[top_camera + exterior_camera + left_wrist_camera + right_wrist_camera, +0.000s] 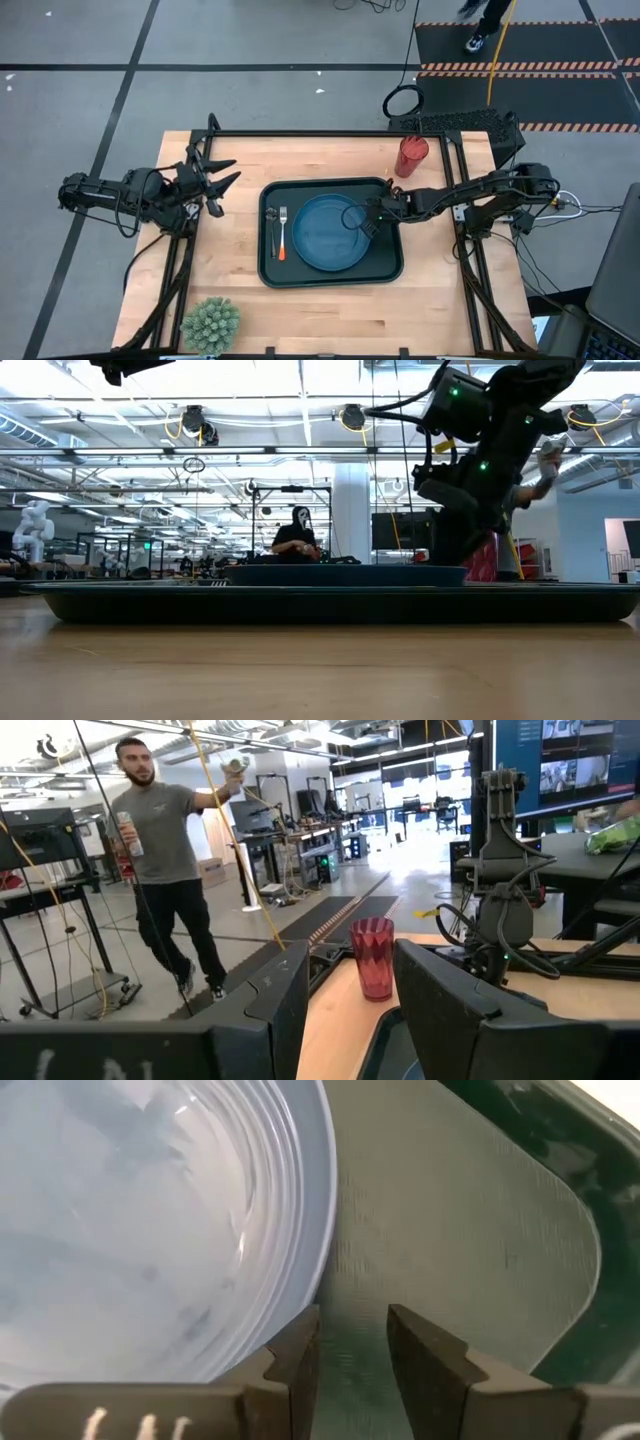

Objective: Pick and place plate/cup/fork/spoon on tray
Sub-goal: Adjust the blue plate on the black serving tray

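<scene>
Plate (325, 232) sits flat in the tray (390, 268), filling most of its right half, and the fork (283, 233) and spoon (272, 230) lie side by side in the left strip of the tray, spoon on the outside. Cup (410, 156) is upright on the table (230, 160) just past the tray's far right corner, well apart from everything in it. Right gripper (362, 220) is down over the plate's right edge; in its wrist view the jaws are only a narrow gap apart, holding nothing, with the plate rim (325, 1230) just beside one finger (295, 1365). Left gripper (222, 176) hangs off to the left of the tray, jaws partly open, nothing in them. There's a small plant (210, 323) at the near left corner of the table.
</scene>
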Controlling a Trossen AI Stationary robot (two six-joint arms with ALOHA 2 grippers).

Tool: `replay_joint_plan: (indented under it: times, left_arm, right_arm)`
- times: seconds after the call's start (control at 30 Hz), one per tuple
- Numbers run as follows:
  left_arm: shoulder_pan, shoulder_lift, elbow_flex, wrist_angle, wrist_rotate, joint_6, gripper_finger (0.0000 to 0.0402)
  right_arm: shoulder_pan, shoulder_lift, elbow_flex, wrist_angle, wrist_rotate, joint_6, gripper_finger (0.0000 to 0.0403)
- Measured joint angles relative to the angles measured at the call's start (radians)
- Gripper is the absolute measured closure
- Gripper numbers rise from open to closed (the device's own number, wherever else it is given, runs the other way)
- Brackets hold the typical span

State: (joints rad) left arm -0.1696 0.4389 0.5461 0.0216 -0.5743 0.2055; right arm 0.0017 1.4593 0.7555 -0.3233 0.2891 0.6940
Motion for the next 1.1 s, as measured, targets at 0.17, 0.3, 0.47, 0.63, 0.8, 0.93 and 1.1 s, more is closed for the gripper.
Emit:
replay_joint_plan:
  times: [0.17,0.3,0.47,0.63,0.8,0.93,1.1]
  left_arm:
    - [0.000,0.000,0.000,0.000,0.000,0.000,0.0250]
    - [0.000,0.000,0.000,0.000,0.000,0.000,0.0250]
    - [0.000,0.000,0.000,0.000,0.000,0.001,0.0250]
    - [0.000,0.000,0.000,0.000,0.000,0.001,0.0250]
    - [0.000,0.000,0.000,0.000,0.000,0.001,0.0250]
    - [0.000,0.000,0.000,0.000,0.000,0.000,0.0250]
    - [0.000,0.000,0.000,0.000,0.000,0.001,0.0250]
  right_arm:
    - [0.000,0.000,0.000,0.019,0.022,-0.007,0.0291]
    - [-0.001,0.000,0.000,0.021,0.025,-0.010,0.0291]
    - [-0.001,0.000,0.000,0.035,0.025,-0.010,0.0291]
    - [-0.001,0.000,0.000,0.080,0.025,-0.026,0.0291]
    - [-0.001,0.000,0.000,0.068,0.025,-0.028,0.0291]
    - [-0.001,0.000,0.000,0.061,0.032,-0.034,0.0291]
    - [-0.001,0.000,0.000,0.065,0.075,-0.052,0.0291]
